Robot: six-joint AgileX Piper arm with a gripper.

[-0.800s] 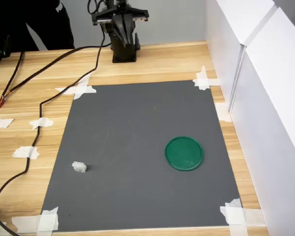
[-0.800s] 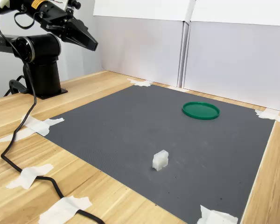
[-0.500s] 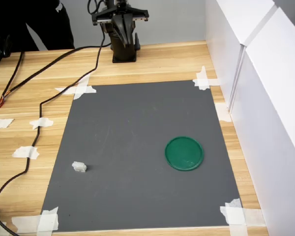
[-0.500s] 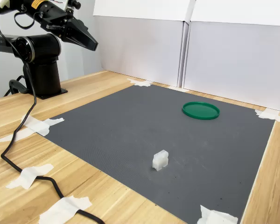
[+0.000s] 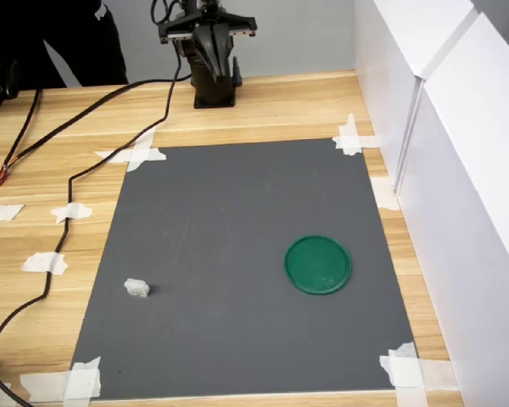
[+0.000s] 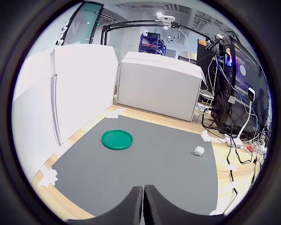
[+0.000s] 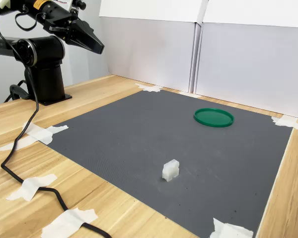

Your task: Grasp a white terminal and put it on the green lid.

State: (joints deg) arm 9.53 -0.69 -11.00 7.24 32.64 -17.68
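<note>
A tiny white terminal [image 5: 137, 288] [image 7: 170, 170] [image 6: 199, 150] lies on the grey mat [image 5: 237, 212], toward the first exterior view's lower left. The flat round green lid [image 5: 318, 264] [image 7: 213, 117] [image 6: 117, 139] rests on the same mat, well apart from the terminal. My gripper [image 7: 99, 49] [image 6: 143, 199] is held high over the arm's black base [image 5: 214, 85], far from both. Its two black fingers [image 6: 131, 206] press together with nothing between them.
White walls [image 5: 458, 170] stand along the first exterior view's right side. White tape scraps [image 5: 136, 155] hold down the mat corners. A black cable [image 5: 76, 170] snakes over the wooden table [image 5: 280, 106] beside the mat. A person in dark clothing [image 5: 59, 38] stands behind the table.
</note>
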